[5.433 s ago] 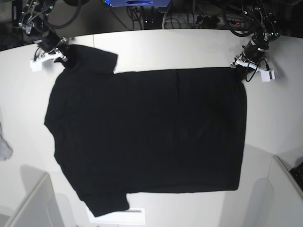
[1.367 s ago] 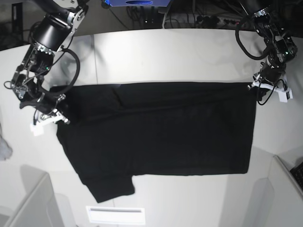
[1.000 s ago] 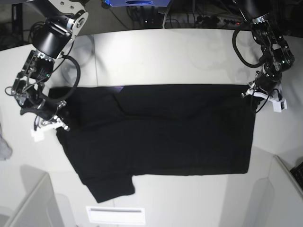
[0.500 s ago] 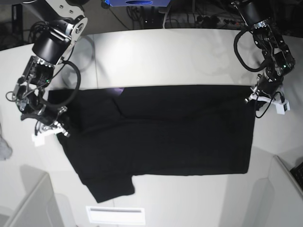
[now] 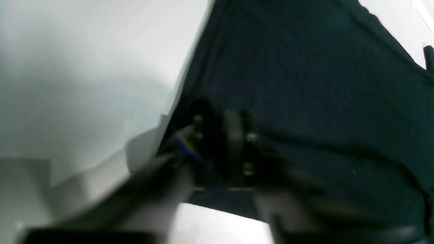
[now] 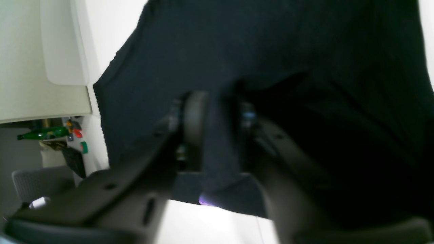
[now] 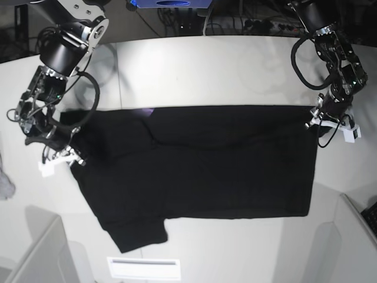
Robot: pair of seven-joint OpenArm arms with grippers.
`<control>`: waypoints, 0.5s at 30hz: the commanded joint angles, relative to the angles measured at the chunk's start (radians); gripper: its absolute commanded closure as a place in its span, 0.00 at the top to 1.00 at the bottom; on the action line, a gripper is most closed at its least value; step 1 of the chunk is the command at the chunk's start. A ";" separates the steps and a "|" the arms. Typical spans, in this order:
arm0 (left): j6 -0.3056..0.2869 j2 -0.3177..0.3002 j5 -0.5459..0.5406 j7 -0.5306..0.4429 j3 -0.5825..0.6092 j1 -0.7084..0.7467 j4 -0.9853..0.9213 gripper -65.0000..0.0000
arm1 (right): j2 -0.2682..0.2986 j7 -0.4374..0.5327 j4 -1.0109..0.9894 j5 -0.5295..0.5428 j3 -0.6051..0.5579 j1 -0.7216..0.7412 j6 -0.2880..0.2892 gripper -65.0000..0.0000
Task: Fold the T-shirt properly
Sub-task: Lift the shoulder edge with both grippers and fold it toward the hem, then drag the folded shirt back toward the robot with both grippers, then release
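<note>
Cloth is pinched in neither hand. The left hand [image 7: 318,124] sits at the right side of the worktop [image 7: 235,65] in the base view, its fingers slightly apart over the top corner of the T-shirt [image 7: 200,165]; its wrist camera shows the left hand [image 5: 222,149] blurred and close, with dark cloth lying beneath the two fingers and the shirt's straight edge running away over the pale surface. The right hand [image 7: 69,158] is near the opposite side of the worktop, open over the shirt's edge beside the shoulder; in its own camera the right hand [image 6: 217,142] has black cloth [image 6: 218,162] lying beneath its parted fingers, and a small purple glint [image 6: 205,200] shows under the cloth's lower edge.

The T-shirt lies spread across the middle of the worktop, its upper part folded over itself so that the top edge runs as a straight line between the two hands. One short sleeve [image 7: 138,233] sticks out toward the near edge of the worktop. A faint purple spot [image 7: 145,111] shows at the fold line in the base view.

A grey-white scrap [image 7: 5,183] lies at the worktop's far side edge beyond the right hand, and a white strip [image 7: 144,268] sits at the near edge. Only the right wrist camera shows a green bottle [image 6: 42,133] off the worktop.
</note>
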 commanded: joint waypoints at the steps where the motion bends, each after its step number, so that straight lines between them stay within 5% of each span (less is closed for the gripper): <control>1: -0.004 -0.014 -0.015 -0.018 -0.006 -0.012 0.021 0.34 | 0.011 0.011 0.018 0.026 0.002 0.026 0.006 0.40; 6: -0.007 -0.036 -0.023 -0.021 -0.007 -0.012 0.023 0.65 | 0.014 0.013 0.032 0.029 0.008 0.023 0.006 0.45; 10: -0.010 -0.039 -0.024 -0.021 -0.064 0.001 0.079 0.70 | 0.006 0.013 0.175 0.024 0.054 -0.042 0.000 0.45; 12: -0.011 -0.034 -0.026 -0.019 -0.111 0.037 0.136 0.70 | 0.006 0.013 0.255 0.024 0.060 -0.094 -0.052 0.45; 15: -0.011 -0.020 -0.026 -0.019 -0.134 0.098 0.193 0.70 | -0.026 0.083 0.381 0.024 0.063 -0.214 -0.221 0.45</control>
